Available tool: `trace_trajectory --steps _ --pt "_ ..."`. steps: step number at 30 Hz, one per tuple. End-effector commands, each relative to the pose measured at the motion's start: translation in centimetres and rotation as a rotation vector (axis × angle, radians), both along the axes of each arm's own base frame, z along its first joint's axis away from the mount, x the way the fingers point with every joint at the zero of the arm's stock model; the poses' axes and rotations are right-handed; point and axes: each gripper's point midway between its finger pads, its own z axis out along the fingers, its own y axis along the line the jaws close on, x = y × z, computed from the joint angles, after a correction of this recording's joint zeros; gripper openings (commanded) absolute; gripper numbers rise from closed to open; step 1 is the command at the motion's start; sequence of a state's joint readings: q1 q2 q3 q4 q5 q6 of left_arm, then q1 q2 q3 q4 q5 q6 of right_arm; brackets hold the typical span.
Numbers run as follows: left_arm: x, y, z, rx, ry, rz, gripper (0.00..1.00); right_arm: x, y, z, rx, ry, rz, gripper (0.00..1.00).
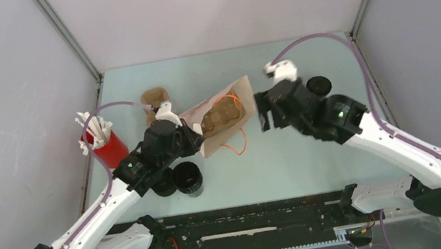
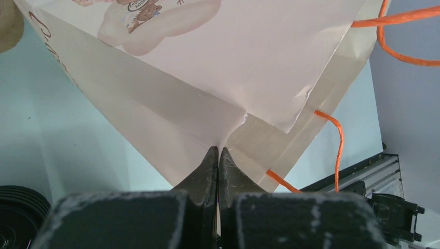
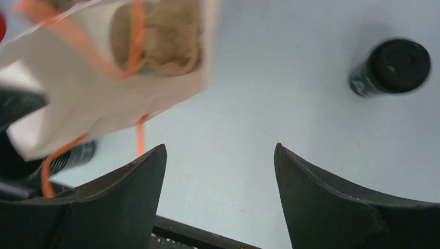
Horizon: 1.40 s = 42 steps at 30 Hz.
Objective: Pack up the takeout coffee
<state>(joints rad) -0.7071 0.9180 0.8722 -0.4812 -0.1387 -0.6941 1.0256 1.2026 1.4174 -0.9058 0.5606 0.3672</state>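
Top external: your paper bag [image 1: 220,139] holds the pulp carrier [image 1: 223,116]; left gripper [image 2: 218,150] pinches its edge; right gripper [image 3: 220,148] gapes empty.

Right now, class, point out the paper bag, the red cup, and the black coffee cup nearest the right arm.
paper bag [image 2: 259,57]: left wrist view, on its pale side panel.
red cup [image 1: 111,150]: top view, on its red wall.
black coffee cup [image 3: 398,63]: right wrist view, on its round lid.
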Motion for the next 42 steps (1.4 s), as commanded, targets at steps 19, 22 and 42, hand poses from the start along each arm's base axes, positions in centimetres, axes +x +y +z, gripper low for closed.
trace_trajectory --steps 19,22,42 --pt "0.8 1.1 3.4 -0.007 0.001 0.113 0.00 11.6 3.9 -1.1 0.136 0.006 0.018 0.49" --pt "1.2 2.4 5.1 -0.016 0.035 0.230 0.00 11.5 3.6 -0.7 0.035 0.001 -0.018 0.24" --pt "4.1 -0.1 6.9 -0.138 0.293 0.275 0.00 2.8 -1.8 -1.6 -0.164 0.327 -0.046 0.00"
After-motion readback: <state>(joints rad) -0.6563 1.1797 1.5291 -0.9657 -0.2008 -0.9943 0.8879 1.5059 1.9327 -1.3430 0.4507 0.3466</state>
